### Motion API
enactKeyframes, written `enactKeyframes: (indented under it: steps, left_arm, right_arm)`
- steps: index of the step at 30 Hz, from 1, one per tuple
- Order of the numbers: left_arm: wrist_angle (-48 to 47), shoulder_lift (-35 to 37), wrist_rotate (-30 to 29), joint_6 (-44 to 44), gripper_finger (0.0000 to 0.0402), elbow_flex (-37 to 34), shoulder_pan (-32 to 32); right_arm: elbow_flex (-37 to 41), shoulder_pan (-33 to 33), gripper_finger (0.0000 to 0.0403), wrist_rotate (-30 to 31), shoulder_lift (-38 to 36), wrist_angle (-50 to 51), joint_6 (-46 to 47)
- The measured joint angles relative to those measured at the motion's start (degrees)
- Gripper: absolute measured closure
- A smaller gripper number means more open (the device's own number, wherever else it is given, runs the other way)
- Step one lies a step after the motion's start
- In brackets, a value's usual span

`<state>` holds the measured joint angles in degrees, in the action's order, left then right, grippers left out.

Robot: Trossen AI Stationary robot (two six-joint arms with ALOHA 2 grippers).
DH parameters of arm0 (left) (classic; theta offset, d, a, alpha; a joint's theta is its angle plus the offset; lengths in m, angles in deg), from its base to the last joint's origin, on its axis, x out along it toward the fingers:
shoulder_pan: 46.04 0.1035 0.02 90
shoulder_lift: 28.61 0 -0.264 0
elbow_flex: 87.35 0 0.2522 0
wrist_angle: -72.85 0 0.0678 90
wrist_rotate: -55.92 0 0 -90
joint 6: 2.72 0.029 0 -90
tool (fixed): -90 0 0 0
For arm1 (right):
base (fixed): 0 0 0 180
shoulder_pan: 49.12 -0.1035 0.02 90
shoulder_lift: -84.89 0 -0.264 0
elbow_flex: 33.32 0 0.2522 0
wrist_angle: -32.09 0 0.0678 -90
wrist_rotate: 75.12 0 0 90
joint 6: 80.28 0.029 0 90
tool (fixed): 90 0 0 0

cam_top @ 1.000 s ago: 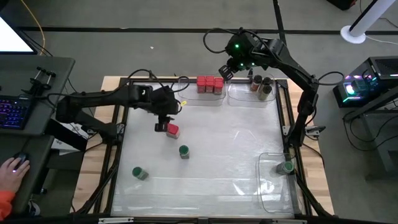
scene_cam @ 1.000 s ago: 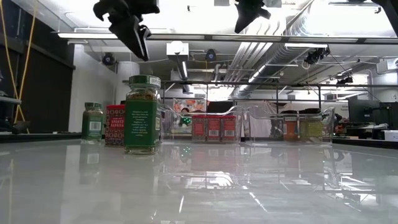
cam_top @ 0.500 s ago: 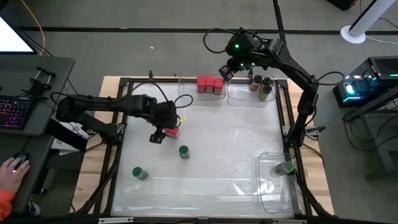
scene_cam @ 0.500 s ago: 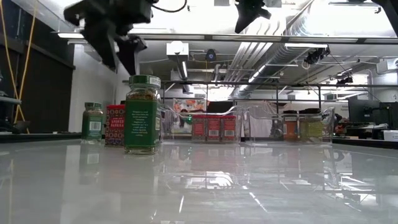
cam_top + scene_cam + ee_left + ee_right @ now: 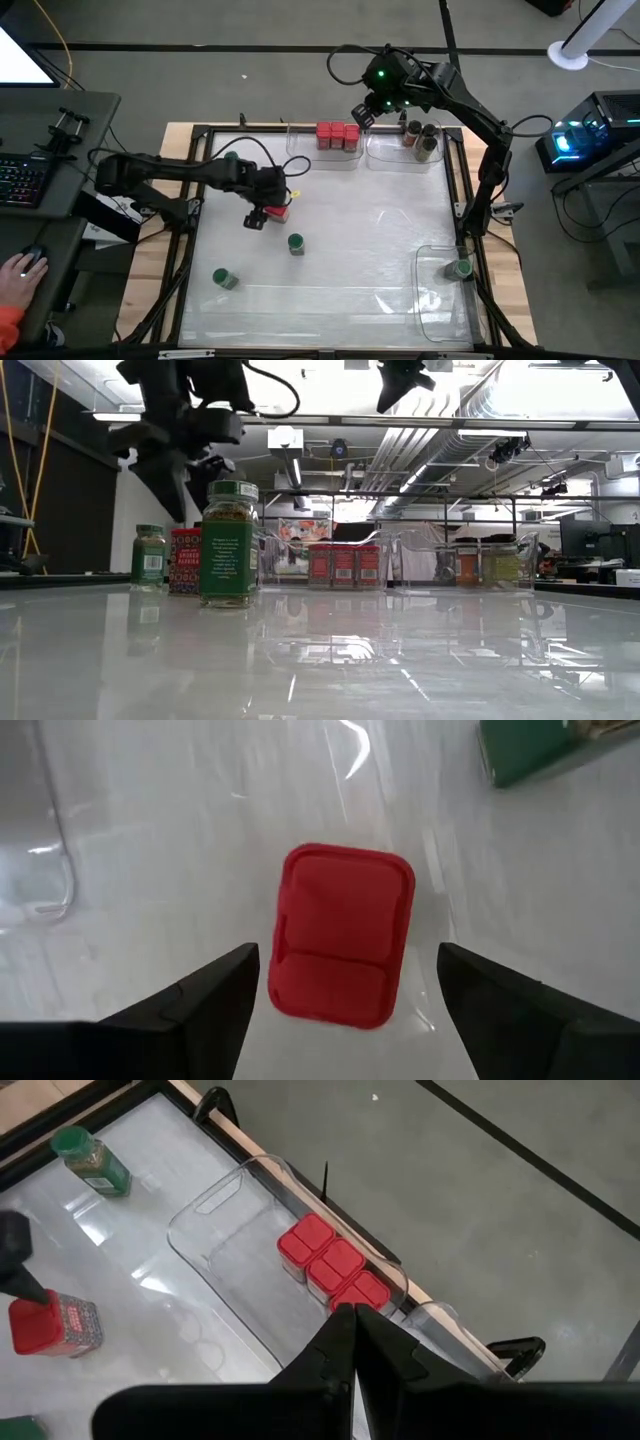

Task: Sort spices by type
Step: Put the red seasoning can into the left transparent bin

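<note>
A red-capped jar [image 5: 343,935] stands upright on the white table, left of centre [image 5: 280,212]. My left gripper [image 5: 345,958] is open above it, one finger on each side of the cap and neither touching it; it also shows in the high view [image 5: 264,213] and in the low view [image 5: 180,472]. Two green-capped jars [image 5: 295,243] [image 5: 225,279] stand nearer the near edge. Three red-capped jars [image 5: 338,135] stand in a clear bin at the far edge. My right gripper [image 5: 350,1330] [image 5: 362,115] is shut and empty, high above that bin.
A second clear bin [image 5: 420,140] at the far right holds dark-capped jars. A third clear bin [image 5: 445,285] at the near right holds one green-capped jar [image 5: 460,268]. A person's hand [image 5: 20,265] rests on a mouse at a desk left of the table.
My left gripper has come down over the red-capped jar, shifting slightly toward the table's near-left. The jars have stayed where they were.
</note>
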<state>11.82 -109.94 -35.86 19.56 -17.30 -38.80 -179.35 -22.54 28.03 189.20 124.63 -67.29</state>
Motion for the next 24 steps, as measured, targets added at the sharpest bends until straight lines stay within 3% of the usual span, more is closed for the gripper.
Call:
enactKeyframes:
  steps: [15,17,21,24]
  left_arm:
    - [1.8,-9.6,-0.4,1.4,0.0113,0.0,0.2]
    - [1.9,-9.4,-0.4,1.4,0.0134,0.0,0.2]
    - [0.9,-8.7,-0.7,-2.2,0.022,0.0,0.6]
    - [0.5,-7.9,-2.4,-3.5,0.0219,0.9,1.9]
  right_arm:
    - [0.0,0.0,0.0402,0.1,0.0,-0.2,1.4]
    - [0.0,0.0,0.0402,0.0,0.0,-0.2,1.4]
    - [0.0,0.0,0.0402,0.0,0.0,0.1,1.5]
    - [0.0,0.0,0.0402,-0.1,0.0,0.4,1.5]
